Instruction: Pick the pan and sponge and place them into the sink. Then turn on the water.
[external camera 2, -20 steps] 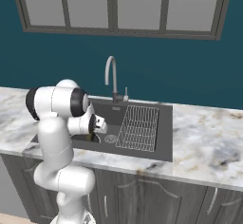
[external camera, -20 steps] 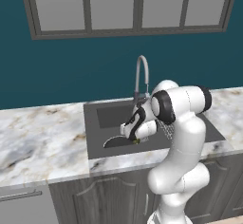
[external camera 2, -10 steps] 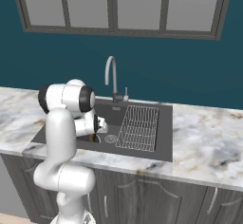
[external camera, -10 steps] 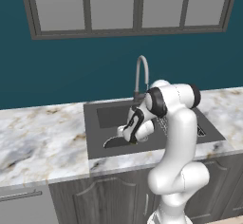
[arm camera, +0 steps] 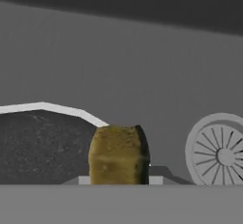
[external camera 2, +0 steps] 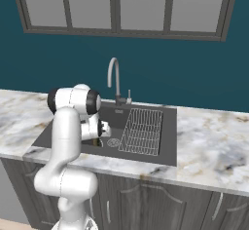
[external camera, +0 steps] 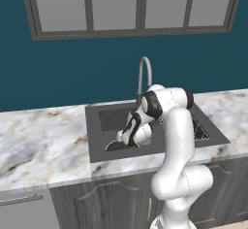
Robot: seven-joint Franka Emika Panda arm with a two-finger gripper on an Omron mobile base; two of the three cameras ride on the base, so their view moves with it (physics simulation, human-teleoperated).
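We see the sponge yellow-brown and upright between the gripper's two finger tips, which stand close together on either side of it, so the gripper is clamped on the sponge. It hangs low inside the sink, just above the dark grey floor of the basin.

Just beside the sponge, touching its edge in the hand view, lies the pan, black with a thin pale rim, resting on the sink floor. In the left base view we make out the pan as a dark sliver at the sink's near left corner, just under the gripper. On the sponge's other side, a little apart, sits the round drain with its spoked grate; in the right base view the drain lies between the gripper and the wire rack.

Behind the sink rises the slim silver gooseneck faucet, with no stream under it. Around the sink spreads the marbled white counter, and behind it a teal wall carries a window.
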